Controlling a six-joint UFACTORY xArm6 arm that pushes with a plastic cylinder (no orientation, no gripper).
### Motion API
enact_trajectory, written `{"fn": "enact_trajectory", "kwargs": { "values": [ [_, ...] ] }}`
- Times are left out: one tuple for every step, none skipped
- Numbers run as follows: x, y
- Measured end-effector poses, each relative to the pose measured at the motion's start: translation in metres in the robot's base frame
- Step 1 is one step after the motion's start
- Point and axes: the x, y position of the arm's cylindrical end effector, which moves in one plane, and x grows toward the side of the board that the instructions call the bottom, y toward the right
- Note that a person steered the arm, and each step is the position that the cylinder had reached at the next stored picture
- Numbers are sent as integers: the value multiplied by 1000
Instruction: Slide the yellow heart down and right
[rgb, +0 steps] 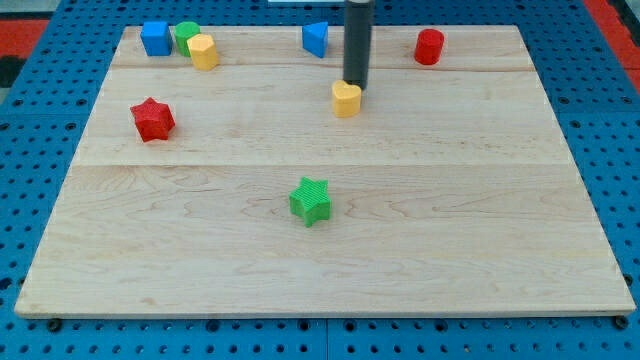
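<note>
The yellow heart (346, 99) lies on the wooden board (320, 230), a little right of centre in the upper part of the view. My tip (355, 86) comes down from the view's top and stands just above and right of the heart, touching or nearly touching its upper right edge.
A blue block (316, 39) sits up and left of the rod. A red cylinder (429, 47) is at the upper right. A blue block (155, 38), a green block (186, 35) and a yellow block (203, 51) cluster at the upper left. A red star (153, 119) is at the left, a green star (311, 200) below centre.
</note>
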Motion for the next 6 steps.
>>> {"fn": "enact_trajectory", "kwargs": {
  "values": [
    [17, 3],
    [-3, -10],
    [-14, -38],
    [-8, -80],
    [19, -39],
    [39, 23]
  ]
}}
